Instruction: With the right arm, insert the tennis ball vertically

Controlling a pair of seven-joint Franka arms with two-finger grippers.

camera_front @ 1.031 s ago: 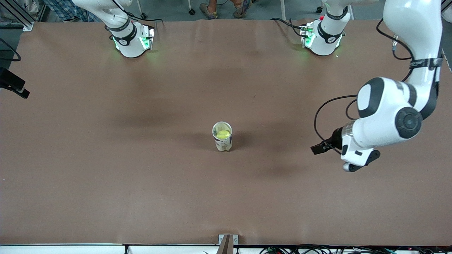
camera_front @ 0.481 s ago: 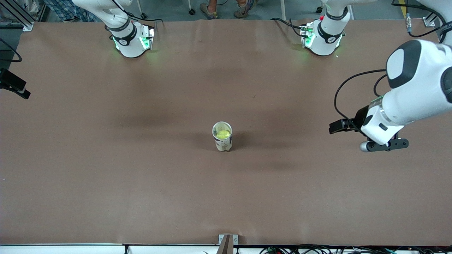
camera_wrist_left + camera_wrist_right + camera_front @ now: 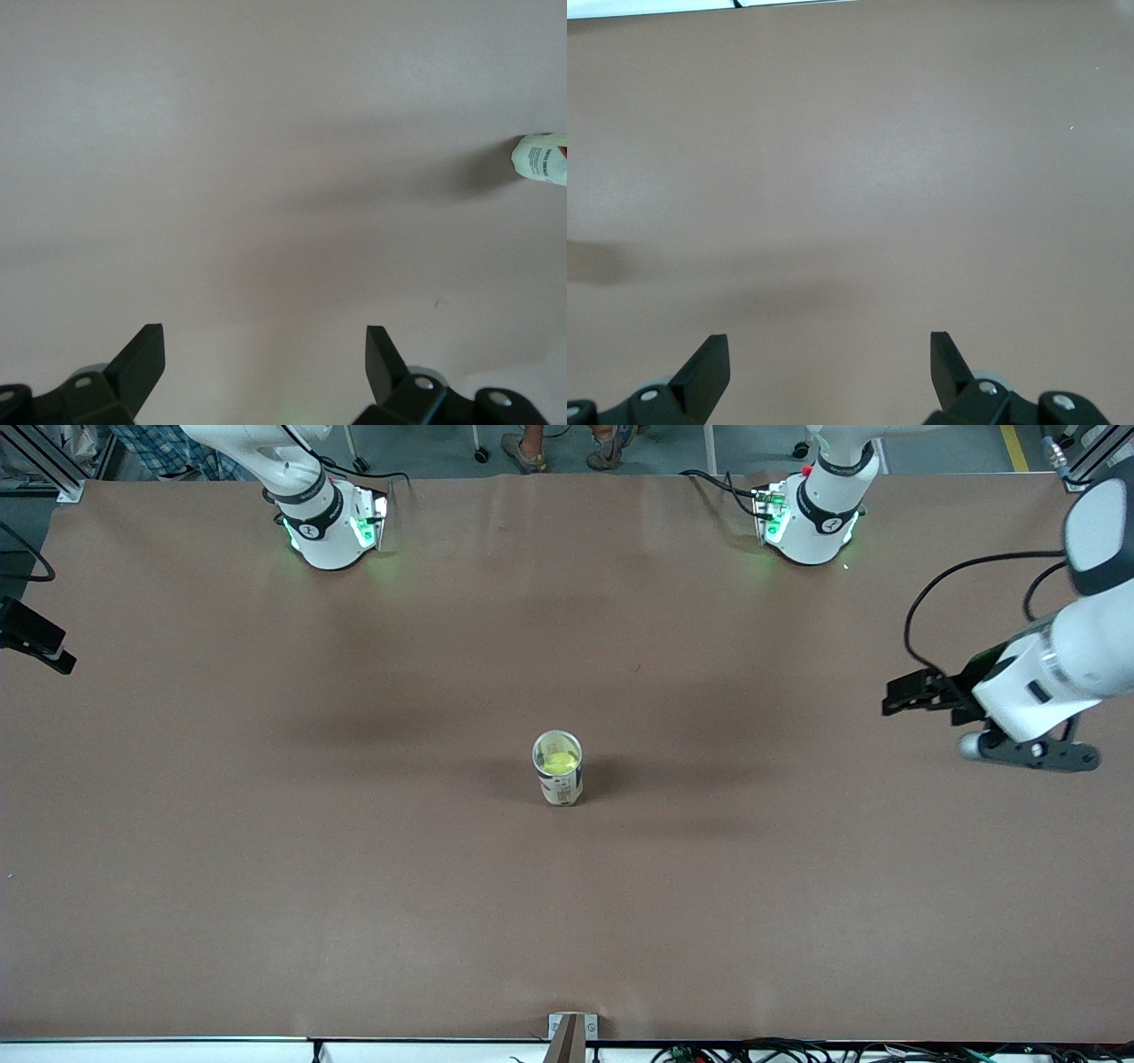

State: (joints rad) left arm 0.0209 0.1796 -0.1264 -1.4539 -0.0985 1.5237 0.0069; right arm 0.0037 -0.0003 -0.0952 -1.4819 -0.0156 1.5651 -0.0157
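A white can point(image 3: 558, 769) stands upright near the middle of the brown table point(image 3: 266, 868), with the yellow-green tennis ball point(image 3: 559, 763) inside its open top. My left gripper point(image 3: 1028, 750) is up over the table at the left arm's end, well apart from the can. In the left wrist view the left gripper point(image 3: 266, 341) is open and empty, and the can point(image 3: 540, 159) shows at the picture's edge. In the right wrist view my right gripper point(image 3: 829, 350) is open and empty over bare table. The right gripper just shows at the edge of the front view.
The two arm bases point(image 3: 332, 522) point(image 3: 811, 514) stand along the table's edge farthest from the front camera. My right gripper point(image 3: 35, 642) sticks in at the right arm's end. A small bracket point(image 3: 571, 1027) sits at the table's near edge.
The left arm has swung away from the can toward the left arm's end of the table. The can and ball have not moved.
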